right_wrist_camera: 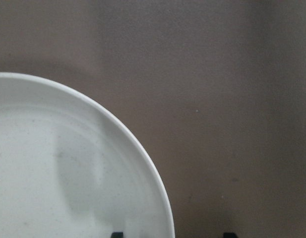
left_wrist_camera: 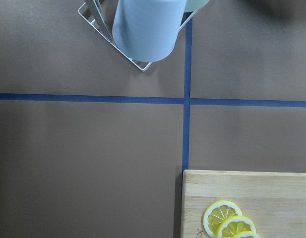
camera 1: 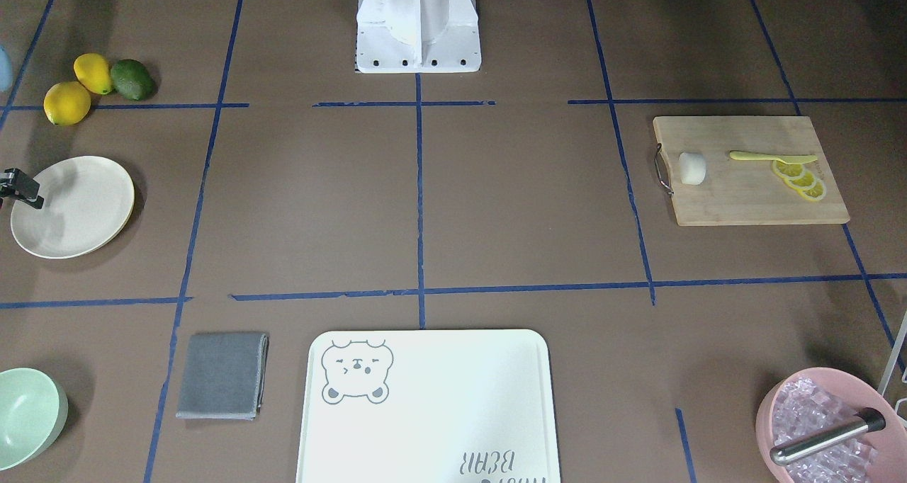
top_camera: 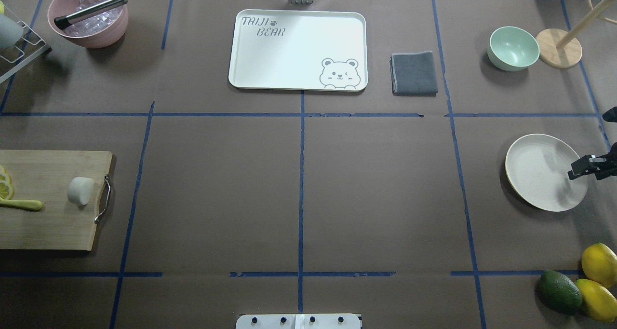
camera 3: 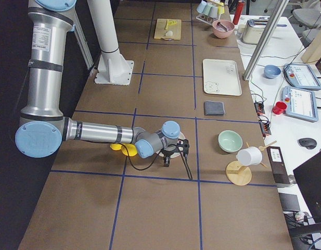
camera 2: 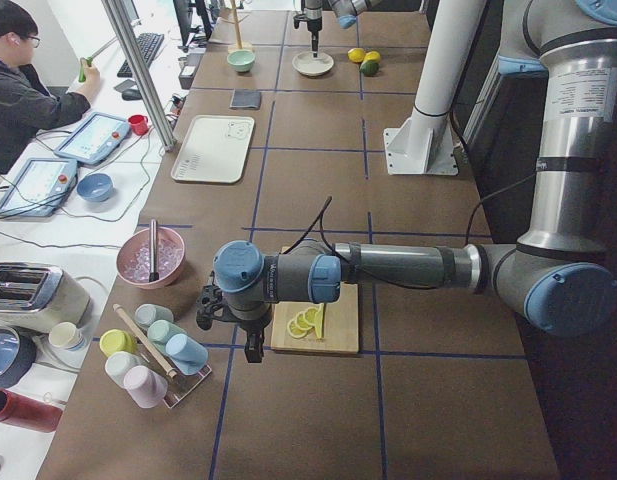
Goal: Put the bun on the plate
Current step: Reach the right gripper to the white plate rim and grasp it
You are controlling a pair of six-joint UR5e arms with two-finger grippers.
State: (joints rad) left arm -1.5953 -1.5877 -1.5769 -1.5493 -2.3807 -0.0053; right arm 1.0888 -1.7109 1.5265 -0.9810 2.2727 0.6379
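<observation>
The bun [camera 1: 692,168] [top_camera: 80,190], a small white lump, lies on a wooden cutting board [camera 1: 737,200] [top_camera: 43,227] near its metal handle. The cream plate [camera 1: 73,207] [top_camera: 540,174] sits bare at the far other side of the table. My right gripper [top_camera: 585,166] [camera 1: 21,189] hovers low over the plate's outer edge. In its wrist view the plate [right_wrist_camera: 58,173] fills the lower left and two dark fingertips [right_wrist_camera: 116,234] stand apart: open, empty. My left gripper [camera 2: 253,348] hangs beyond the board's outer end; it is open.
Lemon slices [camera 1: 801,178] and a yellow knife [camera 1: 769,157] share the board. Two lemons and an avocado [top_camera: 559,293] lie near the plate. A mint bowl [top_camera: 513,48], grey cloth [top_camera: 414,73], bear tray [top_camera: 299,49], pink ice bowl [top_camera: 89,18] and cup rack [left_wrist_camera: 143,29] line the far side.
</observation>
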